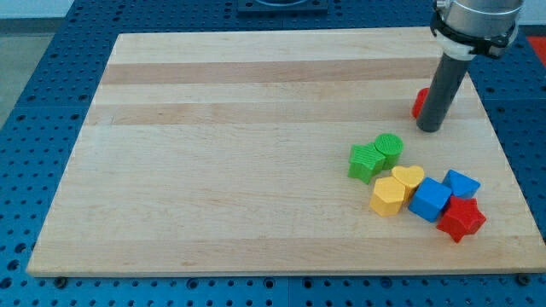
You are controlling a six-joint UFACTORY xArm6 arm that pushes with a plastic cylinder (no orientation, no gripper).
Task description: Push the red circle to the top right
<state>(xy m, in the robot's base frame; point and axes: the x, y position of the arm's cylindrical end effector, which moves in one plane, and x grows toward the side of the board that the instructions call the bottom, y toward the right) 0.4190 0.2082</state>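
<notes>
Tip (pixel 430 130) touching red circle (pixel 420 103), view's right; no hand here, state untellable.

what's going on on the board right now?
The xArm is pushing blocks on the wooden board with its rod. My tip sits against the red circle, which is mostly hidden behind the rod, near the view's right edge in the upper part. The other blocks sit clustered lower right: green star, green circle, two yellow blocks, two blue blocks and a red star.
</notes>
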